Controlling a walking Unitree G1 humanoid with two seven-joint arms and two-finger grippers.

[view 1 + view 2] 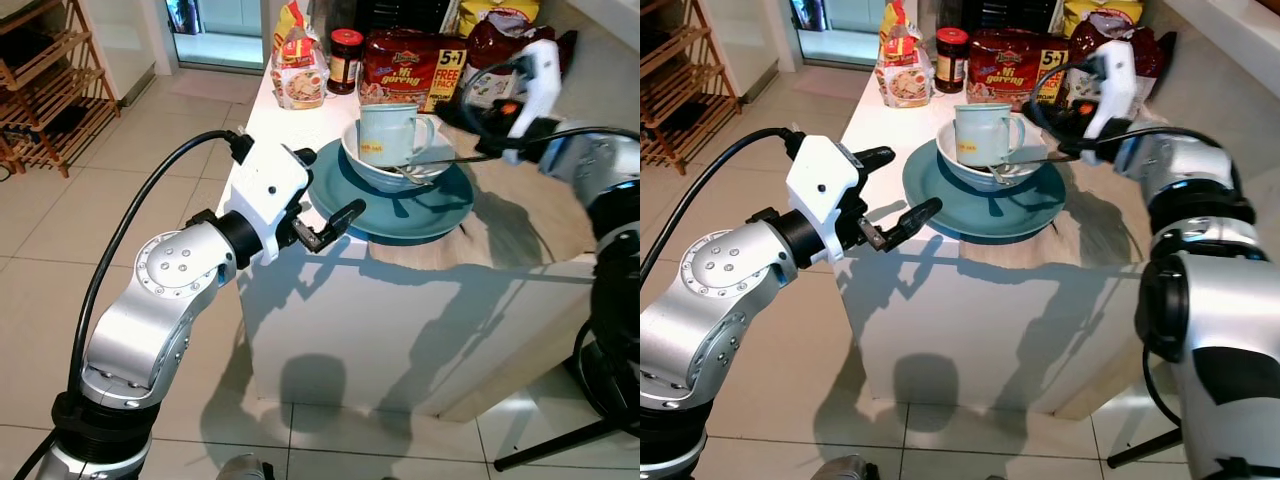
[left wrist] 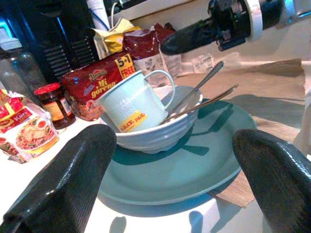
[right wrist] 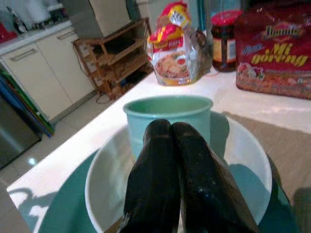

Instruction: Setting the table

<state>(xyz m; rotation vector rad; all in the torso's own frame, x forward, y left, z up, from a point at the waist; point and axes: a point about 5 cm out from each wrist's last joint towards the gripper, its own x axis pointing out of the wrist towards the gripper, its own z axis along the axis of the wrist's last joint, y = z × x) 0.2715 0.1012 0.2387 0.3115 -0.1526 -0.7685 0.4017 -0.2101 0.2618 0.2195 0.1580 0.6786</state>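
Right gripper (image 3: pixel 173 145): fingers pressed together, empty, over white bowl (image 1: pixel 372 168). Left gripper (image 1: pixel 318 200): fingers spread, empty, beside teal plate (image 1: pixel 440 212). Bowl on plate holds pale mug (image 1: pixel 388 132), two utensils (image 2: pixel 204 97). Counter (image 1: pixel 268 110): noodle packet (image 1: pixel 412 66), jar (image 1: pixel 345 58).

This is a home kitchen. A white counter (image 1: pixel 300 300) stands on a tiled floor (image 1: pixel 130 180), with noodle packets (image 1: pixel 412 68) and a jar (image 1: pixel 345 60) along its far edge. Pale cabinets (image 3: pixel 43 73) and a wooden rack (image 1: pixel 50 80) stand nearby.

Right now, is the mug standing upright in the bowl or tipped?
Upright. The mug stands inside the white bowl with its open mouth facing up, handle to the side, beside two utensil handles.
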